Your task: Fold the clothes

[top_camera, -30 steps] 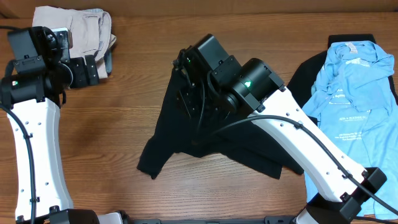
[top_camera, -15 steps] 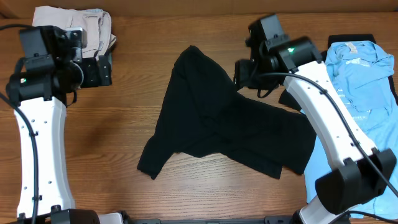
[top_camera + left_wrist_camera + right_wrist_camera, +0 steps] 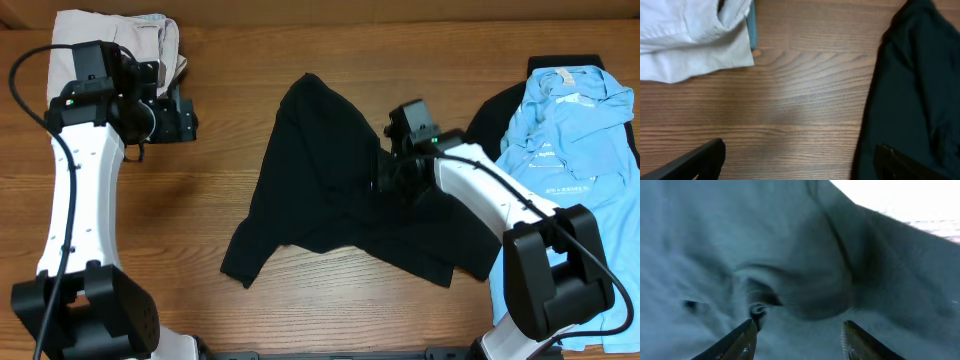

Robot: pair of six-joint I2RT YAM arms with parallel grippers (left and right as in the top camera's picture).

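Overhead looked down on the black shirt (image 3: pixel 320 190); left wrist caught its edge, nearer; right wrist, closest, saw only it.

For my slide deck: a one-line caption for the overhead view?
Right gripper low over the rumpled black shirt; left gripper open beside the beige trousers.

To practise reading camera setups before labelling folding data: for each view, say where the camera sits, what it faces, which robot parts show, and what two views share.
Overhead: above the table, facing straight down; left arm and right arm show.
Left wrist: low over the table, facing down; the open left gripper shows.
Right wrist: close over the black garment; the open right gripper shows.
Shared: overhead and left wrist both show the beige trousers and black garment.
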